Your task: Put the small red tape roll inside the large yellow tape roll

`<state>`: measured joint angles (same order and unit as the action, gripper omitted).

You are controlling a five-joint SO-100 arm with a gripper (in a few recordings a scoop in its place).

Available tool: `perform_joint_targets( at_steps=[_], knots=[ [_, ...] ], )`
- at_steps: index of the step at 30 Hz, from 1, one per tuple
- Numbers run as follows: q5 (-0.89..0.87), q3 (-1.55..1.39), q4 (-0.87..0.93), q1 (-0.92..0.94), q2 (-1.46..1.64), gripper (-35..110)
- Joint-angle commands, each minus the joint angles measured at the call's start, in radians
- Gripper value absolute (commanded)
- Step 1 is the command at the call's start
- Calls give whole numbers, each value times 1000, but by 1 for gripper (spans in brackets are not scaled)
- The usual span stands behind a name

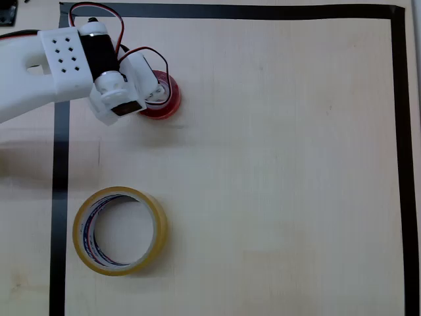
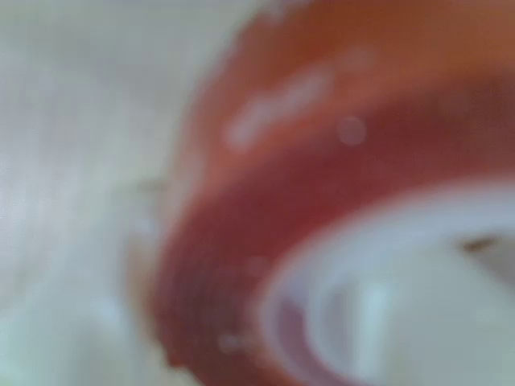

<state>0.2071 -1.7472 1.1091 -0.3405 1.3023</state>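
In the overhead view, a pale wood-grain tabletop (image 1: 276,164) is filling the frame, and a border of black tape (image 1: 398,131) is marking out a rectangular work area, running along the top, the right side and the left side. A soft shadow is lying across the far left of the surface. The white arm (image 1: 39,72) is entering from the 9 o'clock edge and reaching toward 3 o'clock, with a black motor and red and black wires looping over its wrist. The gripper (image 1: 150,89) is sitting directly over the small red tape roll (image 1: 166,105), which is lying flat on the tabletop in the 11 o'clock sector of the work area. The arm's body is covering most of the roll, so only its right and lower rim is showing there. Whether the gripper is gripping the roll or merely standing open around it cannot be determined, since its fingers are hidden beneath the wrist housing. The large yellow tape roll (image 1: 120,230) is lying flat at about 7 o'clock, well apart from the red roll, with red and blue lines showing on its inner core. In the wrist view, the small red tape roll (image 2: 322,161) is appearing very close and heavily blurred, its white inner core sitting at 4 o'clock and cut off by the frame edge.
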Motion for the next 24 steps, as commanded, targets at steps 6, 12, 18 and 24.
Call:
perform_joint_targets(
  at_steps=[6,12,18,24],
  knots=[
    [78,210,302,41,176,0],
    [103,534,595,43,216,0],
    [204,630,698,138,268,0],
    [304,588,683,377,291,0]
  ],
)
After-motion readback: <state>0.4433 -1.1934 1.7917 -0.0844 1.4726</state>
